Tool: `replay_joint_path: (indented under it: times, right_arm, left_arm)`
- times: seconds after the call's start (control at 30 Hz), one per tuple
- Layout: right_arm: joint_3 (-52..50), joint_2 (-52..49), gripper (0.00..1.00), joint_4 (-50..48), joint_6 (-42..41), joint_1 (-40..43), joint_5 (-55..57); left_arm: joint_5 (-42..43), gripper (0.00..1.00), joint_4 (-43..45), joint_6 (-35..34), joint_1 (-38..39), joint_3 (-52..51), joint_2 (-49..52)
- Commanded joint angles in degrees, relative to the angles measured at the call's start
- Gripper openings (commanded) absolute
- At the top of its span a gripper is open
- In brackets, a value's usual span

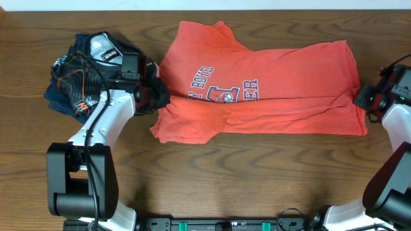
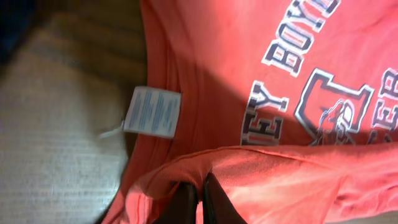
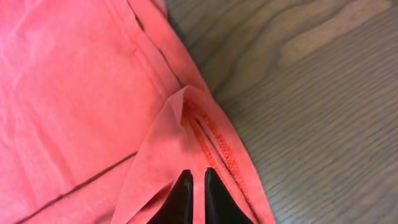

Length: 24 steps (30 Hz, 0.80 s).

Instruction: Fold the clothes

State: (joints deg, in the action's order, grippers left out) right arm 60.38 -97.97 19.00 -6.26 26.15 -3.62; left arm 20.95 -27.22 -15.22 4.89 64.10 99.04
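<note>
A coral-red T-shirt [image 1: 289, 83] lies flat across the table [image 1: 225, 173], nearer the far edge, its body reaching from the middle towards the right edge. The dark chest lettering [image 1: 221, 90] faces up. At the shirt's left end the left gripper [image 1: 156, 96] has its jaws pressed together on a raised fold of the red cloth, with a white care label [image 2: 152, 112] just beside it. At the right end the right gripper [image 1: 361, 97] has its jaws very narrow, pinching a lifted fold of the stitched hem. A crumpled dark navy garment [image 1: 77, 80] sits by the far left corner, just beside the left arm.
</note>
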Motion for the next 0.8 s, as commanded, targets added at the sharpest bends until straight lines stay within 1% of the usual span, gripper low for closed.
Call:
replay_joint_path:
  times: [0.0,0.1,0.13,0.17,0.2,0.33,0.4,0.47,0.53,0.63,0.77]
  right_arm:
    - [-0.3,0.3,0.08,0.5,0.6,-0.6,-0.1]
    - [-0.8,0.3,0.08,2.1,0.6,-1.0,-0.1]
    - [-1.2,0.3,0.08,2.4,0.6,-1.1,-0.1]
    - [-1.6,0.3,0.08,2.7,0.6,-1.2,-0.1]
    - [-2.4,0.2,0.08,2.6,0.6,-1.3,-0.1]
    - [-5.2,-0.5,0.07,1.4,0.6,-1.5,0.0]
    - [-7.0,-0.9,0.06,0.1,0.6,-1.5,0.0]
    - [-8.6,-1.5,0.06,-1.2,0.5,-1.5,0.0]
    - [-9.8,-2.3,0.05,-2.7,0.5,-1.5,0.2]
    - [-10.6,-4.0,0.05,-3.8,0.5,-1.5,0.2]
    - [-10.6,-6.7,0.04,-3.3,0.5,-1.5,0.1]
  left_arm:
    - [-0.7,0.06,1.4,-0.1,-0.3,-0.2,0.2]
    - [-0.7,0.06,2.8,-0.1,-0.3,-0.2,0.2]
    - [-0.7,0.12,3.1,-0.1,-0.3,-0.2,0.2]
    - [-0.7,0.35,3.4,-0.1,-0.3,-0.2,0.2]
    - [-0.7,0.5,3.8,-0.1,-0.3,-0.2,0.2]
    - [1.0,0.66,3.7,-0.1,-0.3,-0.2,0.2]
    - [5.3,0.67,3.6,-0.1,-0.3,-0.2,0.2]
    - [10.8,0.59,3.5,-0.1,0.1,-0.2,0.2]
    - [12.8,0.58,3.1,-0.1,1.3,-0.2,0.2]
    - [12.3,0.58,2.1,3.4,4.5,-0.2,0.2]
    - [3.5,0.58,0.7,4.3,9.6,-0.2,0.2]
